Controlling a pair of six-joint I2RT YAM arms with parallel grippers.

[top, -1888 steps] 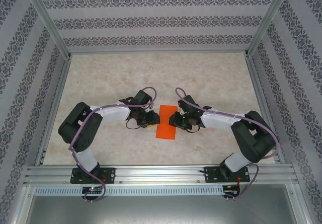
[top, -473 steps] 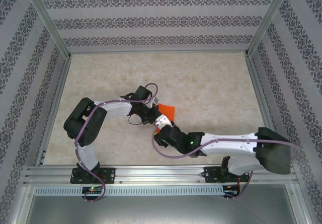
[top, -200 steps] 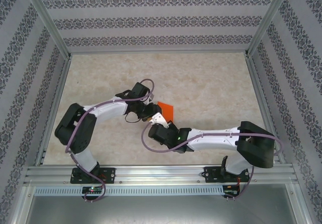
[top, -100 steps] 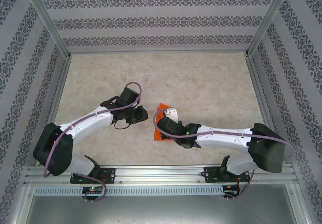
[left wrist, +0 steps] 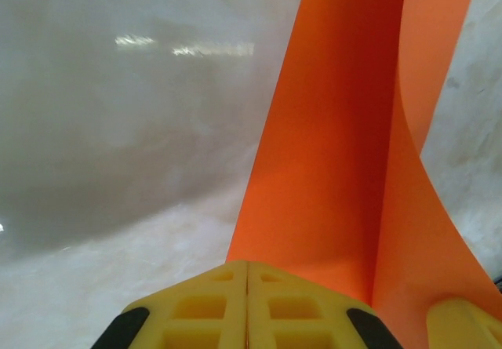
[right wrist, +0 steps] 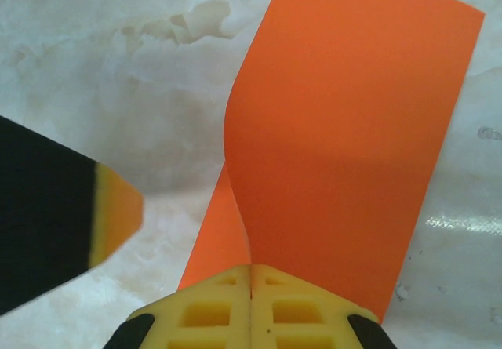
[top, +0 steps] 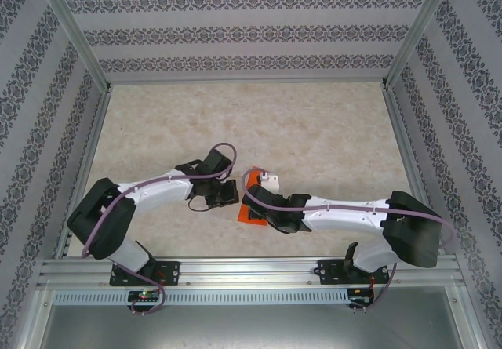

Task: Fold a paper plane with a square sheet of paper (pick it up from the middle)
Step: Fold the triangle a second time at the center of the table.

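Sheet (right wrist: 353,129) pinched by the right arm, midway along the near edge of the table (top: 314,129).
Only the right gripper (right wrist: 251,274) clamps it; light, floppy, easily creased, probably best gripped near edges, kept taut.

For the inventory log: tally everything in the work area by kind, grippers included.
orange paper sheet: 1
grippers: 2 (left gripper, right gripper, both shut, only the right one on the sheet)
Total: 3
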